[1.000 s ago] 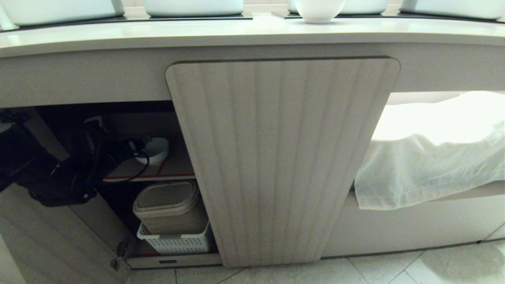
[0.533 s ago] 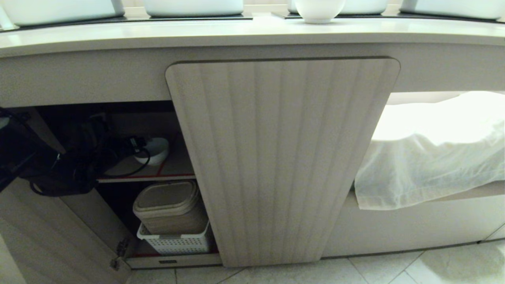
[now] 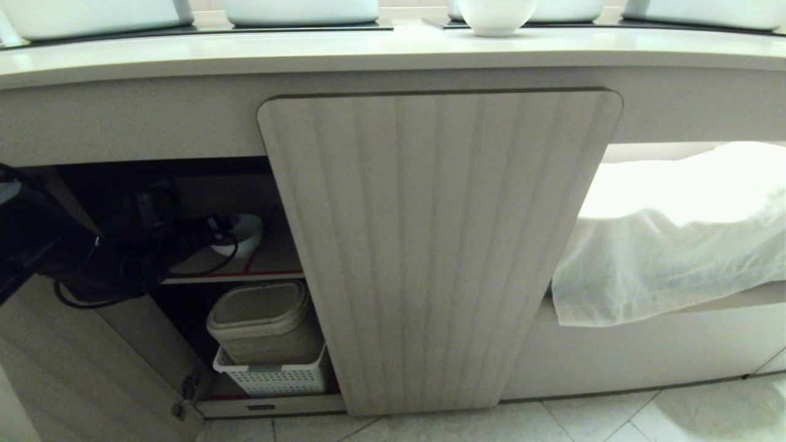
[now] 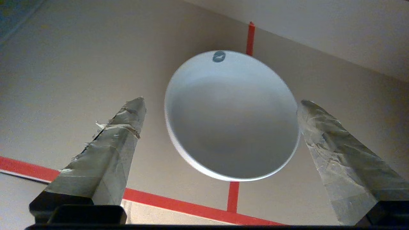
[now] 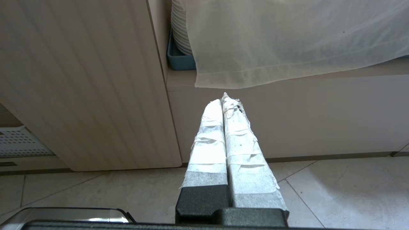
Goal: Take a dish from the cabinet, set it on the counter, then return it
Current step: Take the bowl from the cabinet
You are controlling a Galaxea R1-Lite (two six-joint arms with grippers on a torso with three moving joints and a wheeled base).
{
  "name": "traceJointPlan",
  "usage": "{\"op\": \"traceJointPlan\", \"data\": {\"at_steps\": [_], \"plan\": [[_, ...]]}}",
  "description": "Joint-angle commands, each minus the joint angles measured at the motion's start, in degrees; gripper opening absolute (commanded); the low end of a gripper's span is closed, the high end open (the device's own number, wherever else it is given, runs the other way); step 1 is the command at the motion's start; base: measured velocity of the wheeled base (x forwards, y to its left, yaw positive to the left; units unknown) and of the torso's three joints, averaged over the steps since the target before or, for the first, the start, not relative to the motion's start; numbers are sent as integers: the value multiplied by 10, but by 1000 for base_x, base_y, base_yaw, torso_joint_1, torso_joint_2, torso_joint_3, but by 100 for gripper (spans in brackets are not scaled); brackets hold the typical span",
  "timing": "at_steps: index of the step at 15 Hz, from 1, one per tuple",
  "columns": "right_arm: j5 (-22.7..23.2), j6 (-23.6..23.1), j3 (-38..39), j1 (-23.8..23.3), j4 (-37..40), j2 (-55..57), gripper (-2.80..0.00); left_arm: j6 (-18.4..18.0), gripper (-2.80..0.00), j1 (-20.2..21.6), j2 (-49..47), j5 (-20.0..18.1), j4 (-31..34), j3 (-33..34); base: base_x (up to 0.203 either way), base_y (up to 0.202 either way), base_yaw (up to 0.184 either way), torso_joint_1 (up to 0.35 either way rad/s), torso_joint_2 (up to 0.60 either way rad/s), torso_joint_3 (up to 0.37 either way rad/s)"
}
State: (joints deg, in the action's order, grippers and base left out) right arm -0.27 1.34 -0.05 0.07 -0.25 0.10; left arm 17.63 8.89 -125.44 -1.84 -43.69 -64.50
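Inside the cabinet point(image 3: 430, 245), the left hand point(image 4: 220, 105) hangs spread around the dish point(image 4: 231, 121), touching nothing.

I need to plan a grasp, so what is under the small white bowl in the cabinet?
The bowl sits on a beige shelf where red lines cross; the crossing itself is in view just beside it.

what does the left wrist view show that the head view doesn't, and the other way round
Only the left wrist view shows the inside of the bowl, the dark dot near its rim, and the open left tool with taped fingers either side of it, not touching. Only the head view shows the counter, the closed ribbed door, the white cloth and the basket below. Both show the bowl on the shelf with red lines.
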Motion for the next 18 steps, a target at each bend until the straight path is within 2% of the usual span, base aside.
{"op": "traceJointPlan", "data": {"at_steps": [1,8,16,18], "plan": [[0,0,0,0,0,0,-280,1,0,1,-1,0,22,-1,0,0,0,0,0,0],[0,1,0,0,0,0,-280,2,0,2,-6,0,45,-21,0,0,0,0,0,0],[0,0,0,0,-1,0,-280,5,0,2,-8,-4,135,-72,0,0,0,0,0,0],[0,1,0,0,0,0,-280,18,0,2,-8,-4,156,-86,0,0,0,0,0,0]]}}
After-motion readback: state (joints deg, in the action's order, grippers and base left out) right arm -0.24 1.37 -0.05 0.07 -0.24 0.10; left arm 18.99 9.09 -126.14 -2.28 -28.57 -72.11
